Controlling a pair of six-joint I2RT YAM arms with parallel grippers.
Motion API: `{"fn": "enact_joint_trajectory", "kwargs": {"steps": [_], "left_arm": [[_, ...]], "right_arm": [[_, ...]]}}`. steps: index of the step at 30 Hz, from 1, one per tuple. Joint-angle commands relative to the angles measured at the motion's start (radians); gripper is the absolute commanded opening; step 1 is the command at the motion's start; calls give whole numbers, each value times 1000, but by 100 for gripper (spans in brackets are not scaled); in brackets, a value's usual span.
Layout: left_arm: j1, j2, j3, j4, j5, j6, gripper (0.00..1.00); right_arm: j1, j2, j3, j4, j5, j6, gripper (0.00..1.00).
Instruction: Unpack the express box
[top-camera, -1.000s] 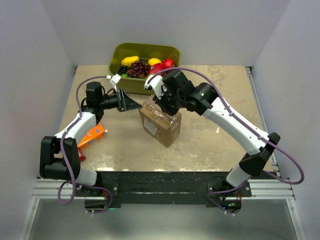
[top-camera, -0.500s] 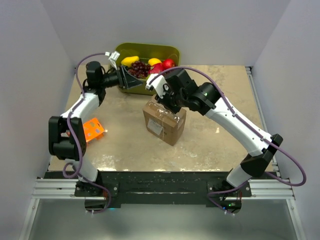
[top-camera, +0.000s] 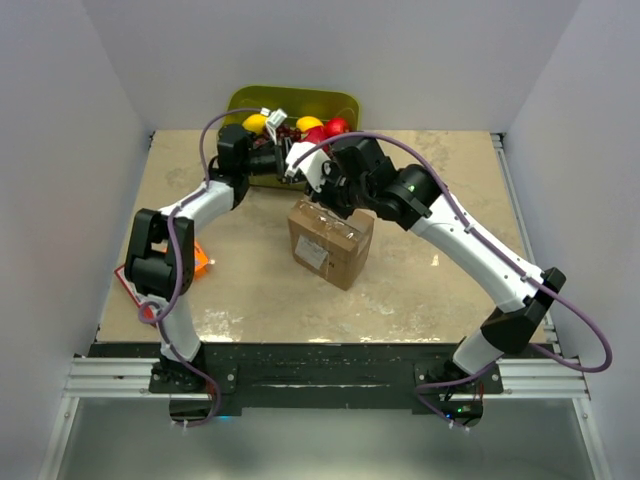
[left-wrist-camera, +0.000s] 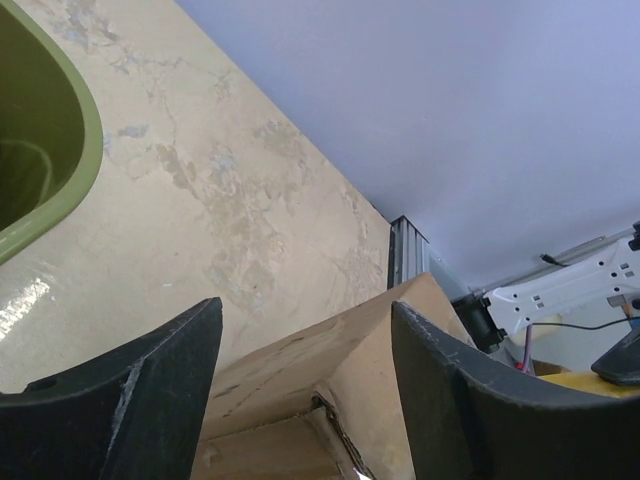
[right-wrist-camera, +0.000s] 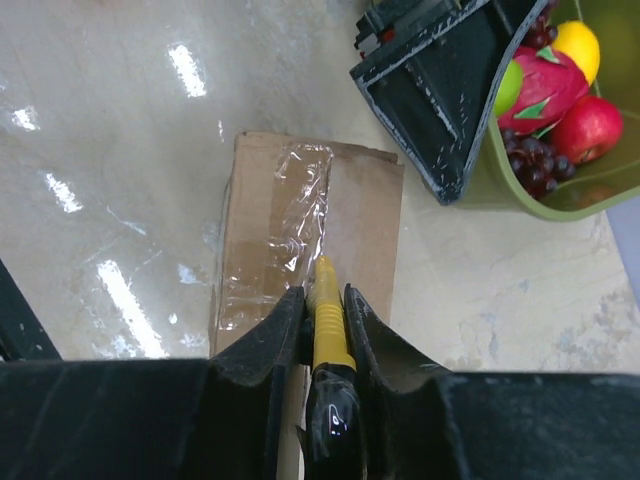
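Risk of slippage: small brown cardboard express box (top-camera: 330, 243) stands unbraced, central on the beige table (top-camera: 450, 290), clear of its edges. Right gripper (right-wrist-camera: 322, 296) clamps a yellow-and-black cutter (right-wrist-camera: 326, 325) at the taped seam, apparently touching. Left gripper (left-wrist-camera: 305, 315) gapes empty near the box. Pressure could shove the box.

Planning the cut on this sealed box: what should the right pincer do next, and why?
Probably draw the yellow tool's tip along the clear tape: the right pincer grips it above the express box's seam, flaps still sealed.
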Motion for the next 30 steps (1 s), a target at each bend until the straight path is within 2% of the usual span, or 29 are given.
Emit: {"fn": "enact_joint_trajectory", "kwargs": {"steps": [1,3,7,13,15,17,19,25,30], "left_arm": [[6,-20,24,-36,42,89,71],[6,-40,3,-146,47,147,67],[6,-137,-100,-222,41,250,63],[10,-270,-195,-482,-68,468,57],[27,-299,-221,-542,-126,480,54],[44,-324,-226,-561,-164,484,48],[56,-326,-229,-559,-163,474,47],[55,-294,-227,-527,-157,457,46],[53,-263,-212,-520,-148,456,46]], "right_arm": [[-13,-6,8,68,-44,-76,0],[-21,1,13,68,-52,-79,0],[-33,7,16,62,-74,-82,0],[-55,4,2,61,-124,-82,0],[-56,7,5,62,-133,-87,0],[-61,8,10,61,-158,-91,0],[-62,10,10,64,-161,-96,0],[-75,-6,-18,58,-164,-163,0],[-130,2,-9,18,-245,-208,0]]}}
